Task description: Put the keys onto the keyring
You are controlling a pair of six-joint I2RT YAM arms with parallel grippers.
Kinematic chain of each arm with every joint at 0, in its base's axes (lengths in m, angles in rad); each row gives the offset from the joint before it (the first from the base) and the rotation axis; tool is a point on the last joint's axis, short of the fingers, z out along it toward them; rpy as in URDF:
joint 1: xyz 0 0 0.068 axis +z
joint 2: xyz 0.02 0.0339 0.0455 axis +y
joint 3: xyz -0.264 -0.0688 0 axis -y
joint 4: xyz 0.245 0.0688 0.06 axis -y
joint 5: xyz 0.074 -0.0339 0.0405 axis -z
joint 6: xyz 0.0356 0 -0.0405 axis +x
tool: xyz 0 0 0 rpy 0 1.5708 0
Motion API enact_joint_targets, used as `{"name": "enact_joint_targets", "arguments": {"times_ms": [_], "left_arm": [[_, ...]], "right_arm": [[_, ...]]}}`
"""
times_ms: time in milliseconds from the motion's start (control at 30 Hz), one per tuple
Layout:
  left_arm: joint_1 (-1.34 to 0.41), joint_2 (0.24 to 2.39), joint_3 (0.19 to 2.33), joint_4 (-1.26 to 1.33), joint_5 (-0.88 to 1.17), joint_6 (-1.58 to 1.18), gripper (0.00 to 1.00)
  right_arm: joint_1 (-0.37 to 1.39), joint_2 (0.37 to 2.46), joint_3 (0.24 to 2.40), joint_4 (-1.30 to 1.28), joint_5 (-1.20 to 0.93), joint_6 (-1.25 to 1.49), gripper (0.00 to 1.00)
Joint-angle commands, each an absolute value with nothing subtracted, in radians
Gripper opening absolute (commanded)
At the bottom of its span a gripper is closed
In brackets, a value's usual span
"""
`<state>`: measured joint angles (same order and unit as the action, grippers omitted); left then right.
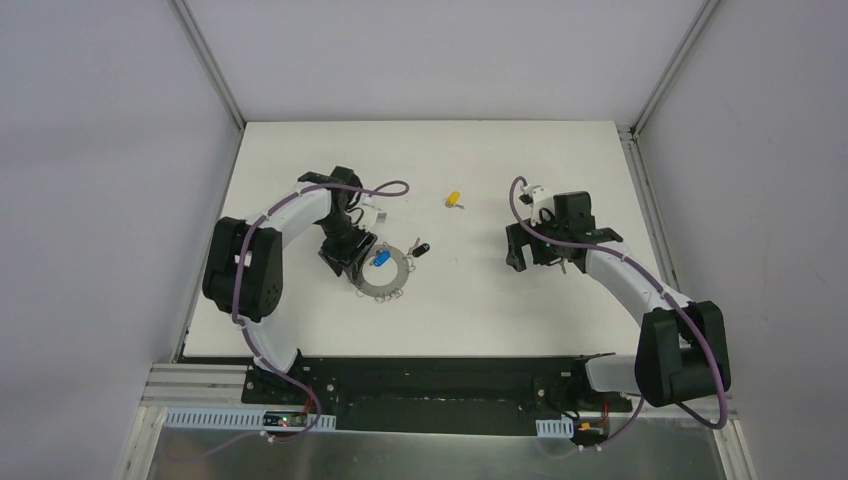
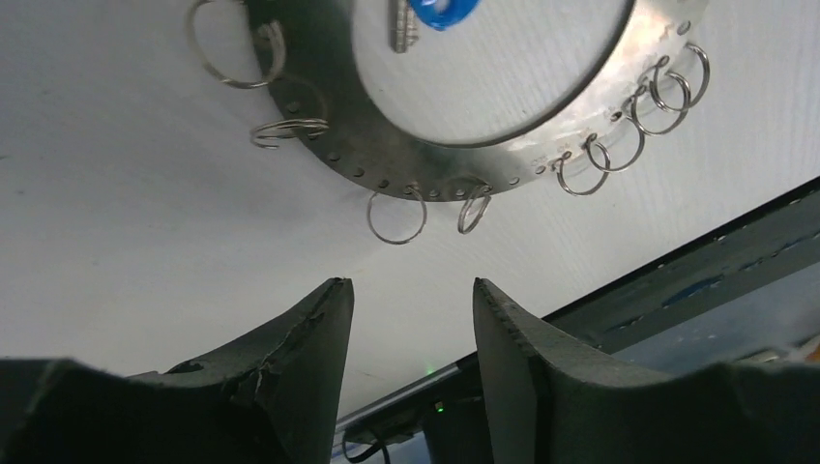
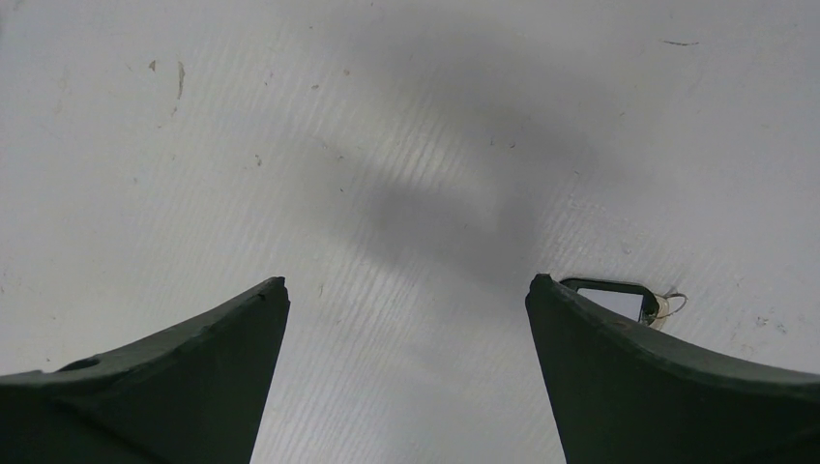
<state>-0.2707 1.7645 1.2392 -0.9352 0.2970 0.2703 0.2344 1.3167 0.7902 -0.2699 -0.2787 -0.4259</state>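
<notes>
Left pincer (image 2: pixel 411 288) hovered half open and empty beside the keyring (image 2: pixel 435 166), probably lining up a loop (image 2: pixel 396 215); right pincer (image 3: pixel 406 285), well apart, gaped empty, near a black key tag.

A robotics lab cell: a flat white tabletop (image 1: pixel 500 150) boxed in by plain pale panel walls (image 1: pixel 100 150) on aluminium frame posts (image 1: pixel 206 60), with a white-and-black left robot arm (image 1: pixel 290 210) and matching right robot arm (image 1: pixel 625 275) bolted to a black base rail (image 1: pixel 440 380).

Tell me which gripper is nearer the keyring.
Left. The left gripper sits at the left edge of the keyring; the right gripper is well off to its right.
</notes>
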Motion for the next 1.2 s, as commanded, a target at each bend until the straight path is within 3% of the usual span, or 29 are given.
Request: {"name": "enact_joint_targets", "arguments": {"times_ms": [0,467,800,1167], "left_arm": [[-0.356,1.659,1.184,-0.967,0.238,0.484,0.50],[-0.436,1.623,1.036,-0.731,0.052,0.833,0.45],[-0.500,1.626,1.019,-0.718,0.065,0.908,0.46],[-0.544,1.626,0.977,-0.676,0.042,0.923,0.38]], "right_arm": [[0.236,1.315,0.809,-0.294,-0.310,-0.445,0.96],[0.236,1.328,0.816,-0.319,-0.328,-0.449,0.97],[0.236,1.368,0.826,-0.342,-0.335,-0.460,0.97],[0.236,1.396,0.839,-0.362,-0.345,-0.465,0.97]]}}
